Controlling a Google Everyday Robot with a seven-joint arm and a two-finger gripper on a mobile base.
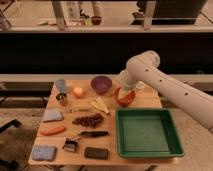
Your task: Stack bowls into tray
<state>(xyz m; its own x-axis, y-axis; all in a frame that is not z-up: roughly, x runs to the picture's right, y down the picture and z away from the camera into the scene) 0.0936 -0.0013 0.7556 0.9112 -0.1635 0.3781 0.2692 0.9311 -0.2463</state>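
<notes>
A purple bowl (pixel 101 84) sits at the back middle of the wooden table (pixel 112 159). A red-orange bowl (pixel 127 98) sits to its right, just behind the empty green tray (pixel 145 131) at the front right. My white arm reaches in from the right. My gripper (pixel 121 90) is high above the left rim of the red-orange bowl, between the two bowls. The wrist hides most of it.
On the left half lie a blue cup (pixel 61 85), a metal cup (pixel 62 98), an orange fruit (pixel 78 91), a banana (pixel 100 105), grapes (pixel 89 120), sponges (pixel 43 152), a brush (pixel 72 145) and a black block (pixel 96 153). A white object (pixel 138 85) sits behind the arm.
</notes>
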